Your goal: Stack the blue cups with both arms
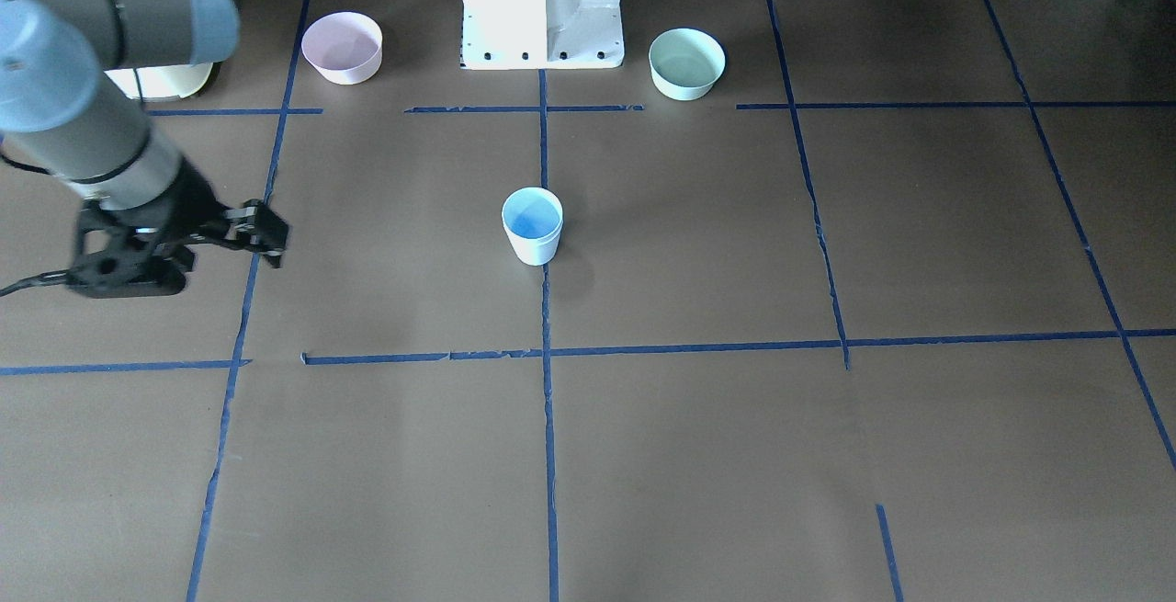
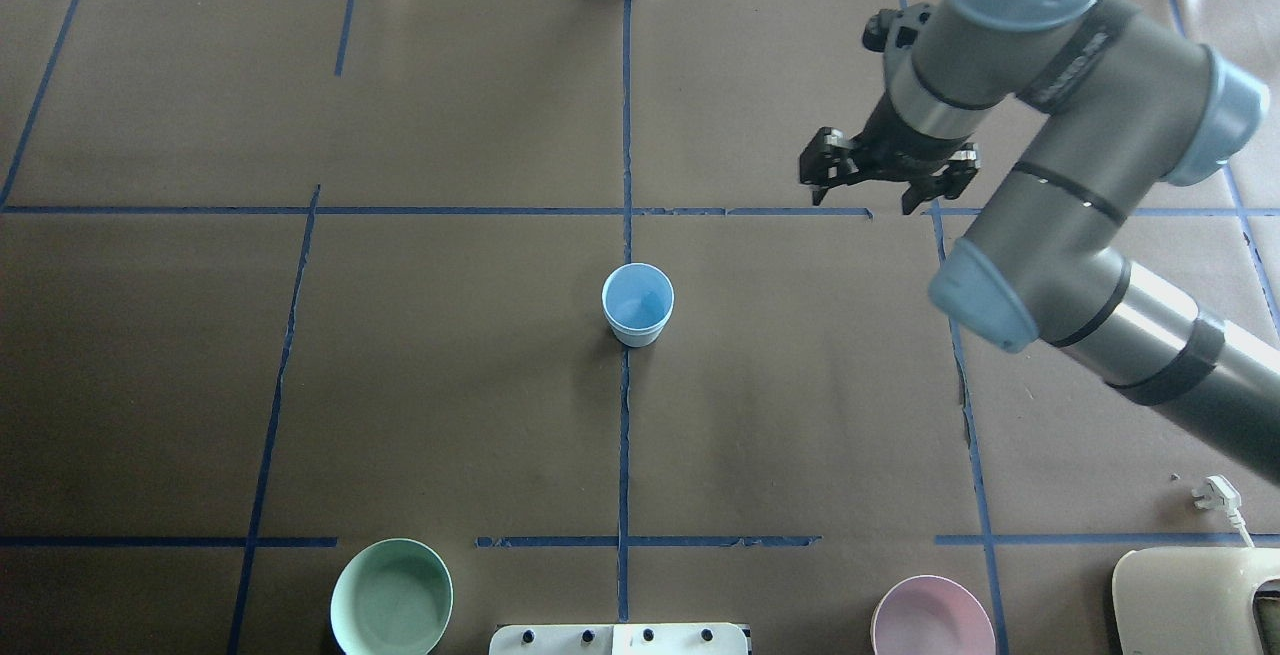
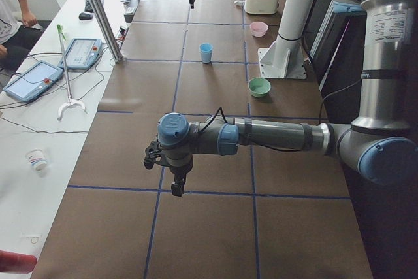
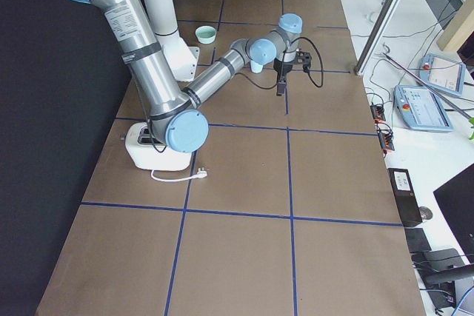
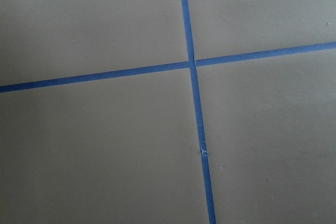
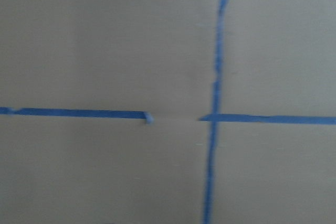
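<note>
One pale blue cup (image 2: 637, 303) stands upright at the middle of the table on the centre tape line; it also shows in the front view (image 1: 532, 225) and the left side view (image 3: 206, 52). I see one cup shape only; I cannot tell whether a second is nested inside. My right gripper (image 2: 863, 197) is open and empty, hovering over the table far from the cup; it also shows in the front view (image 1: 274, 236). My left gripper (image 3: 176, 189) shows only in the left side view, far from the cup, and I cannot tell if it is open or shut.
A pink bowl (image 2: 932, 620) and a mint-green bowl (image 2: 391, 597) stand near the robot's white pedestal (image 1: 542, 5). A cream toaster (image 2: 1195, 600) with a plug sits at the near right. Both wrist views show only brown paper and blue tape lines.
</note>
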Action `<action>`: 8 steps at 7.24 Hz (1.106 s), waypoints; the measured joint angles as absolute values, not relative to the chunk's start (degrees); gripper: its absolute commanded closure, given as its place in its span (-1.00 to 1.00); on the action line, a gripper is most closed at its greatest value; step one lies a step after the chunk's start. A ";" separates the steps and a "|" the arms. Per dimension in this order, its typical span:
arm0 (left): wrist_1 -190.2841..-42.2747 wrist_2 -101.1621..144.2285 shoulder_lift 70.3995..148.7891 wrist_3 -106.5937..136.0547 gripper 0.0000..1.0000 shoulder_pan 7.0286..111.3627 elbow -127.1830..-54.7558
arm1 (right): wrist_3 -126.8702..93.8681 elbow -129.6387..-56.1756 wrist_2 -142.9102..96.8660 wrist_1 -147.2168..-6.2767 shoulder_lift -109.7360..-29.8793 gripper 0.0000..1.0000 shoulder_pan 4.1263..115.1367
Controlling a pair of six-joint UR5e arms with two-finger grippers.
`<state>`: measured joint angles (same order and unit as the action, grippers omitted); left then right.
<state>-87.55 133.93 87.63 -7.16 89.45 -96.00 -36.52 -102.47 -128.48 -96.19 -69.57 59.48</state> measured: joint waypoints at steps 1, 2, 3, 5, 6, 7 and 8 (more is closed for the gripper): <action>-87.64 133.93 87.29 -7.46 -1.00 89.10 -95.69 | -23.63 -102.19 -131.08 -96.15 -75.96 -1.00 65.79; -87.61 133.82 87.04 -7.61 -1.00 88.94 -95.21 | -12.87 -102.04 -132.53 -96.10 -81.75 -1.00 71.15; -87.45 133.54 86.93 -7.62 -1.00 88.90 -94.94 | -3.17 -101.99 -133.46 -96.03 -87.55 -1.00 76.24; -87.26 133.31 86.84 -7.57 -1.00 88.86 -94.98 | 8.89 -102.08 -134.97 -95.44 -97.28 -1.00 83.76; -87.26 133.33 86.61 -7.58 -1.00 88.86 -95.38 | 11.01 -102.08 -135.50 -94.05 -100.37 -1.00 85.24; -87.41 133.38 86.34 -7.62 -1.00 88.86 -95.69 | 11.67 -101.76 -135.69 -92.73 -101.83 -1.00 85.78; -87.54 133.43 86.18 -7.66 -1.00 88.86 -95.79 | 11.82 -101.60 -135.76 -92.10 -102.38 -1.00 85.96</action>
<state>-87.54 133.43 86.18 -7.66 88.86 -95.79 11.82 -101.60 -135.76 -92.10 -102.38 85.96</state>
